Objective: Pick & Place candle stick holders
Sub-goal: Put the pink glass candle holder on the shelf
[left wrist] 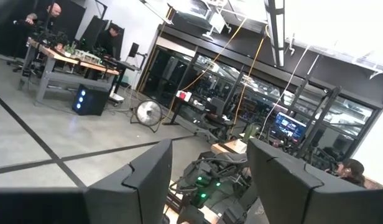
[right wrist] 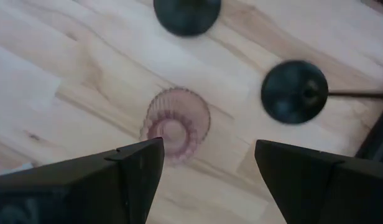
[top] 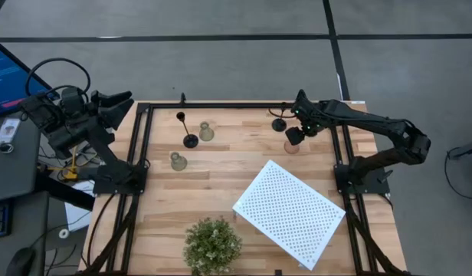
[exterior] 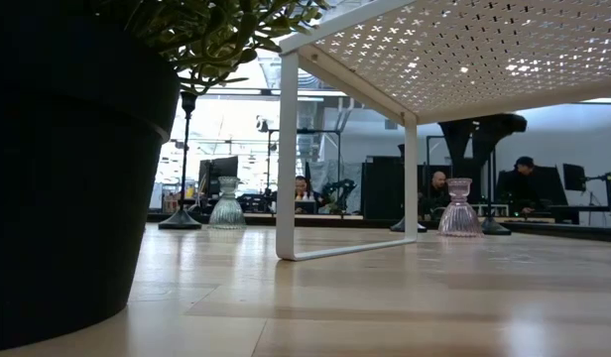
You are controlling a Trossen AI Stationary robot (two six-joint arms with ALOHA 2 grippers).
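Right pincer (right wrist: 207, 165) open above pink holder (right wrist: 176, 124); two black bases (right wrist: 295, 91) visible.

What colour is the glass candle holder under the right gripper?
Pale pink ribbed glass candle holder, best in the right wrist view, below the open right gripper.

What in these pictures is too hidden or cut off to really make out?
- High view: the pink holder is partly covered by the right claw above it.
- Low view: the plant pot blocks the table's left side; the white board is cut off at the top edge.
- Right wrist view: one black holder is cut by the edge.
- Left wrist view: the left claw faces the room, only bits of the table seen.
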